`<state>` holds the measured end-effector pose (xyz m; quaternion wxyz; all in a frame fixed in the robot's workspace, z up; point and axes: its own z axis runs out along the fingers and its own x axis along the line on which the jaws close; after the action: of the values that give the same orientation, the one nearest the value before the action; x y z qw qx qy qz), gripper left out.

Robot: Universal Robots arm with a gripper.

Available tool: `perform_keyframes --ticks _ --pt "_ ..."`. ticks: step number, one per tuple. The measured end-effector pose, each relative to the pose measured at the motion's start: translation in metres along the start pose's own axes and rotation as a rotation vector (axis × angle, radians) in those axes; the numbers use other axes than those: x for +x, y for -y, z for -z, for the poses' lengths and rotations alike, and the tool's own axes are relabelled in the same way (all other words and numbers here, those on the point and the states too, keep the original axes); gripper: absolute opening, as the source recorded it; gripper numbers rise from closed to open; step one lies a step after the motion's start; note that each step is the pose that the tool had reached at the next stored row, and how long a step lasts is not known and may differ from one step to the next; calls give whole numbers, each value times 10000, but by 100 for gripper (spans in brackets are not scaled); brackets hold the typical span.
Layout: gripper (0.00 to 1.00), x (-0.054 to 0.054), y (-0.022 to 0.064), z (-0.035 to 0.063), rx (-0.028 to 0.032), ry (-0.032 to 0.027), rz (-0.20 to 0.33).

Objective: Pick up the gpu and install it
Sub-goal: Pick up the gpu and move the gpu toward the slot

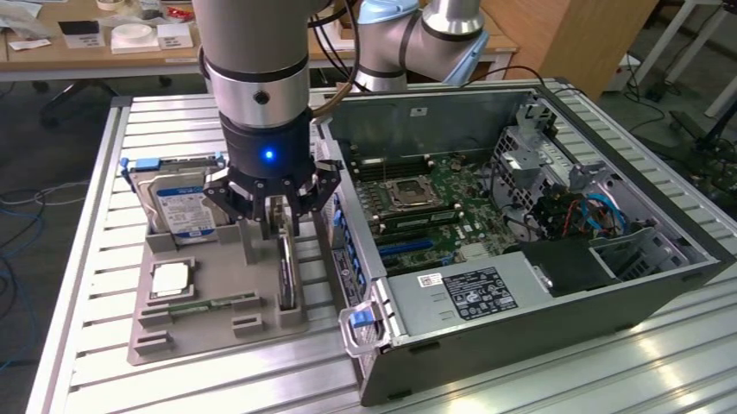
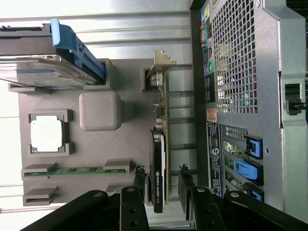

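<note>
The gpu (image 1: 286, 278) stands on its edge in a slot of the grey holder tray (image 1: 185, 335), just beside the open computer case (image 1: 524, 285). In the wrist view the gpu (image 2: 159, 159) shows as a thin dark card with a black cooler, and its silver bracket (image 2: 161, 65) is at the far end. My gripper (image 1: 276, 217) hangs directly over the card's near end. The gripper (image 2: 162, 185) is open, one black finger (image 2: 139, 182) on each side of the card with a small gap to it.
On the tray lie a silver hard drive with a blue-white label (image 1: 179, 205), a processor chip (image 1: 171, 278) and a green memory stick (image 1: 213, 304). The case lies open with its motherboard (image 1: 420, 203) and blue slots (image 1: 398, 248) exposed. Its rear wall (image 2: 240, 96) is close beside the card.
</note>
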<state>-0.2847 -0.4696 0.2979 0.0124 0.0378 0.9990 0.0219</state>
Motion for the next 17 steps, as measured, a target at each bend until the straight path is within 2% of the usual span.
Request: perform_keyframes --ticks 17 --pt "42 1 1 -23 -2 0 0"
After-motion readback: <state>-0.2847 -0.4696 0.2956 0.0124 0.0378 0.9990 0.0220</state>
